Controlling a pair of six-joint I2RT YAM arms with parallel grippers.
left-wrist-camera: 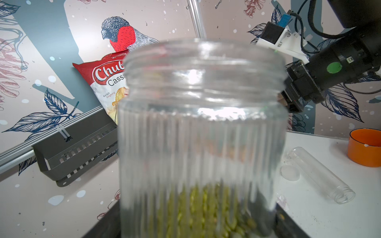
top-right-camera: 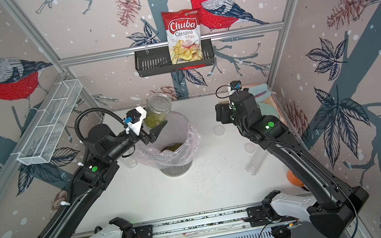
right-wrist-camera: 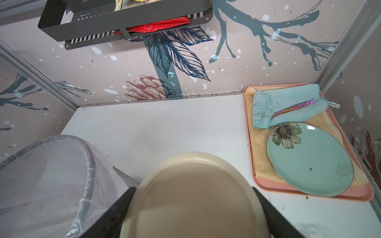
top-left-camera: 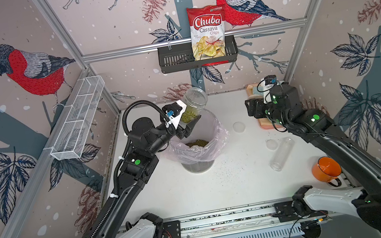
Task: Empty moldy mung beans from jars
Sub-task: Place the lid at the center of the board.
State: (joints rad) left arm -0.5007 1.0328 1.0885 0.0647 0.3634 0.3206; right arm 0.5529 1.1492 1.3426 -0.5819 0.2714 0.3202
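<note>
my left end effector (top-left-camera: 191, 121) grips the ribbed jar (top-left-camera: 194, 103) by its base over the bin (top-left-camera: 200, 166), mung beans (top-left-camera: 188, 117) pooled low, so i'd roll its mouth down inside the rim, my right end effector (right-wrist-camera: 193, 192) holding the cream lid (right-wrist-camera: 191, 206) clear.

The enclosure had three papered walls rising from the far, left and right edges of a white tabletop (top-left-camera: 195, 191). The wallpaper (top-left-camera: 118, 27) was pale pink-grey, printed with red-breasted birds (top-left-camera: 31, 69), pine cones, dark blue leaves and slate branches. Aluminium posts (top-left-camera: 60, 31) stood at both far corners, and a horizontal rail (top-left-camera: 122, 52) joined them across the far wall. A black slotted shelf (top-left-camera: 175, 61) hung from that rail, near its middle. A long white wire basket (top-left-camera: 78, 119) was fixed high on the left wall. Small dark specks (right-wrist-camera: 165, 97) lay along the joint between tabletop and far wall. Lighting was bright and diffuse, with soft shadows.
</note>
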